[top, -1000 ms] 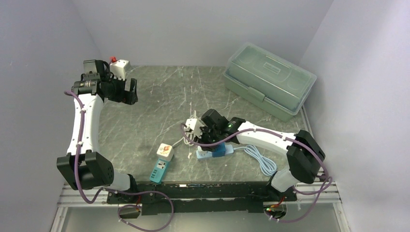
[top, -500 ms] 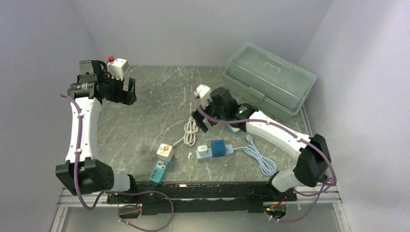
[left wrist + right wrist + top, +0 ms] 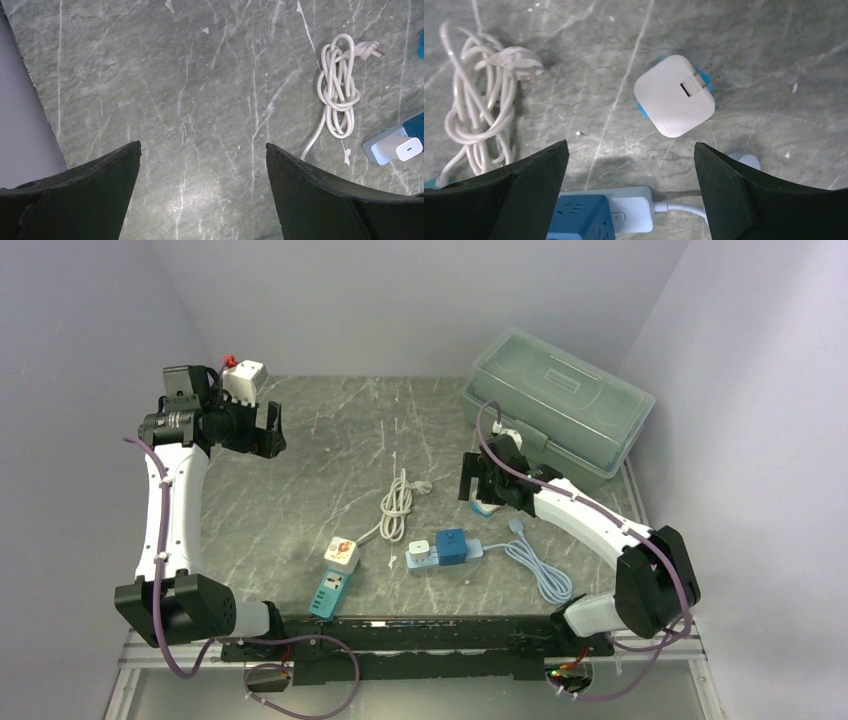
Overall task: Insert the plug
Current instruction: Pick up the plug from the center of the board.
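Observation:
The plug (image 3: 674, 97), a white square adapter with two metal prongs pointing up-right, lies loose on the table on a small blue piece; in the top view the plug (image 3: 487, 507) peeks out under my right gripper (image 3: 478, 488). My right gripper (image 3: 631, 145) hangs open above the table, just near of the plug, nothing between its fingers. A light blue power strip (image 3: 644, 210) carrying a dark blue cube socket (image 3: 579, 217) lies below it. My left gripper (image 3: 202, 145) is open and empty, raised at the far left (image 3: 265, 430).
A bundled white cable (image 3: 397, 505) lies mid-table. A green lidded toolbox (image 3: 555, 405) stands at the back right. A white camera housing sits on my left arm's wrist at the back left. A white-pink cube adapter (image 3: 341, 553) and a teal adapter (image 3: 329, 593) lie near front.
My right gripper, shut by the power strip a second ago, has swung back and to the right and opened; the white plug now lies on the table beneath it. The left arm barely moved.

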Tool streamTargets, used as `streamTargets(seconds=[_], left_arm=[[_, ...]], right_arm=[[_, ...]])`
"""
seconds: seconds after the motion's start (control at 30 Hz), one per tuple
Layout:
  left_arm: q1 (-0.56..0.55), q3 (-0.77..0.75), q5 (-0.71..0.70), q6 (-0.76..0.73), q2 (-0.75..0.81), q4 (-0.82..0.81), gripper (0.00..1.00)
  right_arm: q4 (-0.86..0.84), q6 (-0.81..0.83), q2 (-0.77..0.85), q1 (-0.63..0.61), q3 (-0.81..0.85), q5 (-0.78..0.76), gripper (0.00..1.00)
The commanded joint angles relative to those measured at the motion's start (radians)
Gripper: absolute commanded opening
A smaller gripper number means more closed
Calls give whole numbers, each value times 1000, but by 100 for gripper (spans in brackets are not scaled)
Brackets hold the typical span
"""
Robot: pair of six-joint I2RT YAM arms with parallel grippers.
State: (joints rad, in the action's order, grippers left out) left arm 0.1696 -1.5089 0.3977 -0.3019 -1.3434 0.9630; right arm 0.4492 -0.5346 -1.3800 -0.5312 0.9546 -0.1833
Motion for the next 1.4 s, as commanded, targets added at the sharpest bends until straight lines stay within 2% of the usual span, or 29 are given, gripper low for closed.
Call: streamTargets(seconds=[0.0,0.33,0.6,0.8,1.1,1.23,1.27,1.33,1.37], left_arm=[[4,-1,44,-5,20,7,100],[4,-6,45,-20,34,16,100],[4,-17,50,-21,27,17,100],[5,-8,51,-22,27,13,100],[5,1,50,-16,26,10,100],[4,-4,50,-13,24,13,100],[4,-4,50,-13,25,14,100],[3,-2,46,-11,27,12,100],[3,-3,47,-11,27,13,100]], right_arm=[[-32,-151,-31,-1,-14,-57,100],[-69,-247,-168,-1,-8,-114,99],[-62,-261,-270,0,27,-173,95],[-65,-245,-263,0,36,-201,86],[-64,-208,-239,0,39,-223,89],[-69,-204,-255,0,47,-224,81],[-75,-200,-258,1,46,-223,77],[-80,-198,-266,0,46,-222,58],[-82,-194,-270,2,48,-221,55]])
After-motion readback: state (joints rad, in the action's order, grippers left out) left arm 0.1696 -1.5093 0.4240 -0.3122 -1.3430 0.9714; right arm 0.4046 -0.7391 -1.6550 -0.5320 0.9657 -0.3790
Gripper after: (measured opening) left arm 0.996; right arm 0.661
